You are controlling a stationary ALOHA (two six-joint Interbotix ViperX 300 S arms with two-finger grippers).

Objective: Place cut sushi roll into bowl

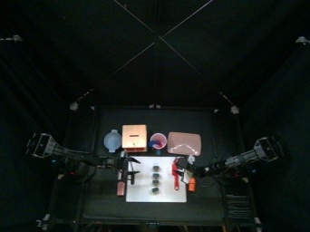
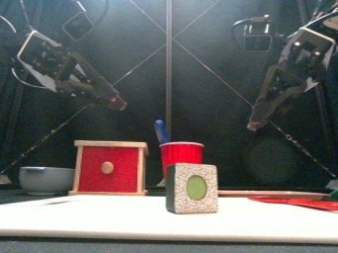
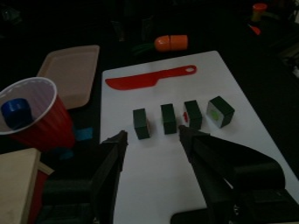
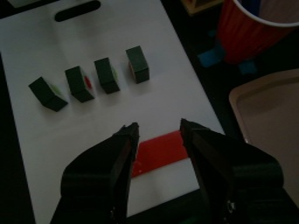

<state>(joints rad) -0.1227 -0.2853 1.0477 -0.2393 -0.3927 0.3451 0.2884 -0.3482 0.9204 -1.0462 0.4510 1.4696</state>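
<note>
Several dark sushi roll pieces (image 3: 167,118) with pale green or red centres stand in a row on the white cutting board (image 3: 233,79); the right wrist view shows the same pieces (image 4: 105,74). One piece (image 2: 193,189) looms close in the front view. The pale blue-grey bowl (image 2: 46,179) sits at the far left, beside the box; from above the bowl (image 1: 111,140) lies behind the board. My left gripper (image 3: 152,136) hovers open just short of the row, holding nothing. My right gripper (image 4: 158,129) hangs open above the red knife (image 4: 158,153), empty.
A wooden box with a red face (image 2: 110,167) stands next to the bowl. Beside the box is a red cup (image 2: 183,156) holding a blue item. A pink tray (image 1: 184,141) lies behind the board's right side. The red knife (image 3: 152,79) rests on the board.
</note>
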